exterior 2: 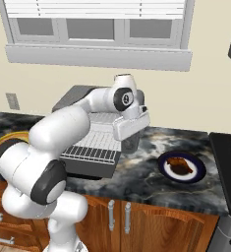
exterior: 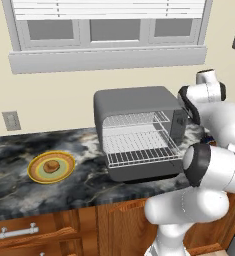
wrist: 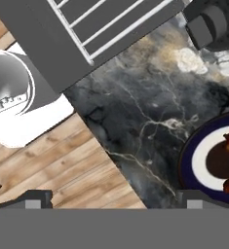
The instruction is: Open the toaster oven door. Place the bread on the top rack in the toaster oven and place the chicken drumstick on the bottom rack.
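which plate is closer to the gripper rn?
The blue-rimmed plate with the drumstick, right of the toaster oven. The open gripper hangs beside it; the yellow plate with the bread sits left.

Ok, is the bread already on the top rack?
No, the bread sits on the yellow plate left of the toaster oven, whose racks are bare.

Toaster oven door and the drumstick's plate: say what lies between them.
Bare marble counter separates the toaster oven door from the blue-rimmed plate, as the right base view shows.
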